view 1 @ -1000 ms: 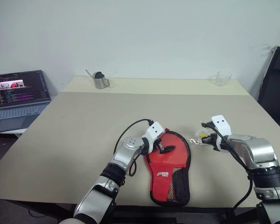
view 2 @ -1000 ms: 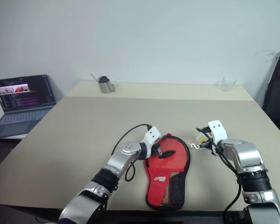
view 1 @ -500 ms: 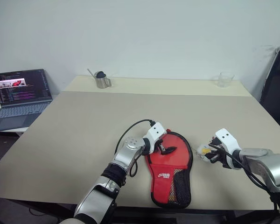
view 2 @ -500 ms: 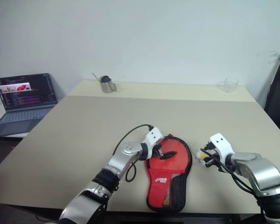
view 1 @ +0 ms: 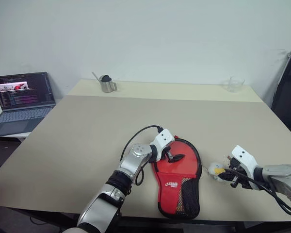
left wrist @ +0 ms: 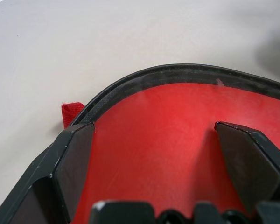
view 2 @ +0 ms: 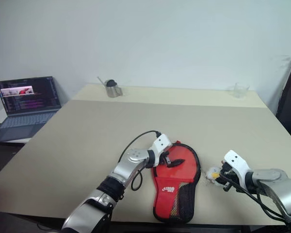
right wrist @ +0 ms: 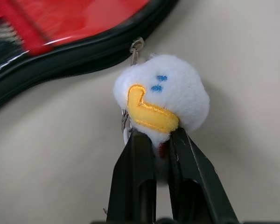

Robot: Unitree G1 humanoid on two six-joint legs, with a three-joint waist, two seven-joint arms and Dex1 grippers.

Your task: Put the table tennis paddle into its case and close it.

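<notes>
The case (view 1: 177,182) lies flat near the table's front edge, red front up, with its white logo and black mesh panel toward me. My left gripper (view 1: 173,154) is open, its fingers (left wrist: 74,163) spread over the round red end just inside the black rim (left wrist: 177,74). The table tennis paddle is hidden. At the case's right edge my right gripper (view 1: 226,174) is shut on a small white plush duck charm (right wrist: 163,95). The charm hangs by a metal ring (right wrist: 136,46) from the case's black zip rim.
An open laptop (view 1: 20,99) sits off the table's left side. A metal cup (view 1: 105,84) stands at the back left, a clear glass (view 1: 235,83) at the back right. A black chair (view 1: 287,92) stands at the right.
My right gripper has drawn the plush charm back toward me along the case's right edge. The left gripper has stayed on the case.
</notes>
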